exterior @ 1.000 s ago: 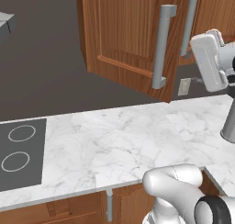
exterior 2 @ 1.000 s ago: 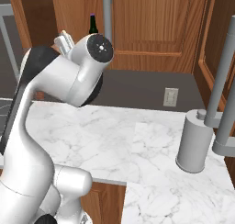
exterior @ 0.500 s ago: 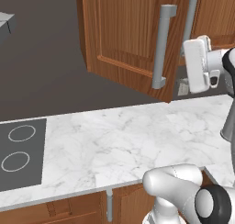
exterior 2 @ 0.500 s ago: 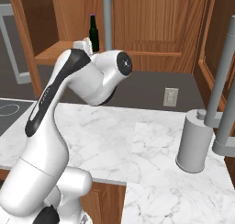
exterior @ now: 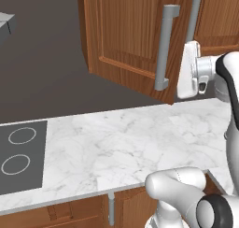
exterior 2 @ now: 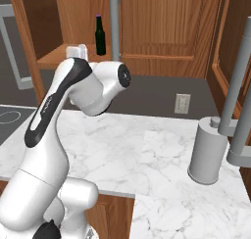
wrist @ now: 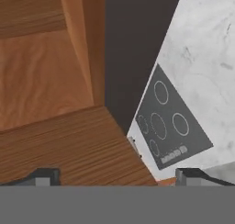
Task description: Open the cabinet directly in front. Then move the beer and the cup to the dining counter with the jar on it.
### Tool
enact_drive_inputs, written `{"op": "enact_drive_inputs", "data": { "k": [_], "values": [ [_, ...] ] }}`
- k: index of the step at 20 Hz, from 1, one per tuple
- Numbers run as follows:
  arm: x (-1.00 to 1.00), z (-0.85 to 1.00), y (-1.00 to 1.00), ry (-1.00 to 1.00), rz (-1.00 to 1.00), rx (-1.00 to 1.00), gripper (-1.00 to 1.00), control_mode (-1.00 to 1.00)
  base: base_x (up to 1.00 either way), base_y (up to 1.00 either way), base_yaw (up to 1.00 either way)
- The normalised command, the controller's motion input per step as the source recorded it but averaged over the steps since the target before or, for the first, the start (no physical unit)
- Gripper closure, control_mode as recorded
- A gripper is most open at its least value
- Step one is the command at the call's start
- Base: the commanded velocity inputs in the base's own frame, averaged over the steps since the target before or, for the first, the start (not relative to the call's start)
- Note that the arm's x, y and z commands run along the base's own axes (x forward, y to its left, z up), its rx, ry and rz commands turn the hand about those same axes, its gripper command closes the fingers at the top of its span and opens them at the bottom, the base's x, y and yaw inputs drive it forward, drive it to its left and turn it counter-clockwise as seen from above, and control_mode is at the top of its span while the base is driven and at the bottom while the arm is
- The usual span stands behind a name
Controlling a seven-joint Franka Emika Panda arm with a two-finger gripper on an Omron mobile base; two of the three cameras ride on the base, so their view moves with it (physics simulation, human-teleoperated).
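The cabinet (exterior 2: pixel 49 17) stands open, its door (exterior: pixel 126 31) swung out with a grey bar handle (exterior: pixel 163 49). The beer (exterior 2: pixel 100 35), a dark bottle, stands upright on the shelf (exterior 2: pixel 56 57) inside. My gripper (exterior 2: pixel 78 51) hovers at the shelf's front edge, left of the bottle and apart from it. In the left base view the gripper (exterior: pixel 191 73) is just right of the door handle. The hand view looks down past the wooden cabinet floor (wrist: pixel 69 145); the gripper (wrist: pixel 117 179) is open with nothing between its fingertips (wrist: pixel 43 177). The cup, jar and dining counter are out of view.
A marble worktop (exterior: pixel 121 143) runs below the cabinet, with a dark cooktop (exterior: pixel 18 152) at its left end. On the right stand a grey cylinder (exterior 2: pixel 208 155) and grey cabinet door handles. A wall outlet (exterior 2: pixel 182 103) is behind. Drawer fronts (exterior: pixel 70 213) sit below.
The arm has swung left, carrying the hand from the right edge toward the open cabinet shelf. The bottle, earlier partly behind the arm, now shows fully. The jaws stayed open.
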Motion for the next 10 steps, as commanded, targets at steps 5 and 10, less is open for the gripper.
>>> {"op": "enact_drive_inputs", "data": {
  "k": [5, 10],
  "values": [
    [-0.04, 0.01, 0.3, 0.0, 0.14, 0.08, -1.0, -1.0, 0.0, 0.0, 0.0],
    [-0.35, 0.11, 0.25, 0.0, 0.16, 0.13, -1.0, -1.0, 0.0, 0.0, 0.0]
  ]
}}
